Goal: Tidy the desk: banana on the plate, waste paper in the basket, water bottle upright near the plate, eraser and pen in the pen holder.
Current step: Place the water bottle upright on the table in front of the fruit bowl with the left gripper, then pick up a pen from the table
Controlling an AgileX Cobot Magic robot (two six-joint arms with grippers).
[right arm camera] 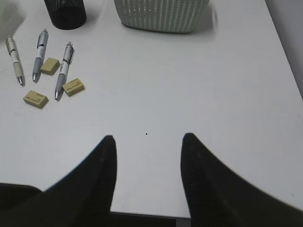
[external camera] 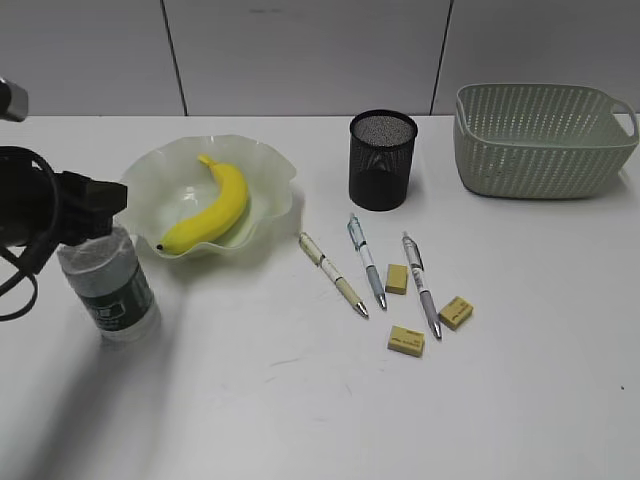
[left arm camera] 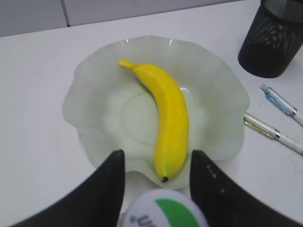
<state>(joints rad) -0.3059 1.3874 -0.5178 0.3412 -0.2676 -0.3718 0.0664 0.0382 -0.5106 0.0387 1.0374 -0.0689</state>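
The banana [external camera: 215,210] lies in the pale-green plate [external camera: 270,165] and shows in the left wrist view [left arm camera: 170,123] on the plate [left arm camera: 94,80]. The water bottle [external camera: 110,285] stands upright on the desk [external camera: 300,400], front left of the plate. My left gripper [left arm camera: 156,153] is open, its fingers either side of the bottle's white cap [left arm camera: 165,213]. My right gripper [right arm camera: 147,137] is open and empty over bare desk. Three pens [external camera: 367,260] and three yellow erasers [external camera: 406,341] lie in front of the black pen holder [external camera: 382,160]. The waste paper is out of view.
The pale-green basket [external camera: 540,140] stands at the back right; its inside is hidden. The right wrist view shows the basket [right arm camera: 161,14], the pen holder [right arm camera: 66,12], the pens [right arm camera: 64,71] and the desk's right edge [right arm camera: 284,52].
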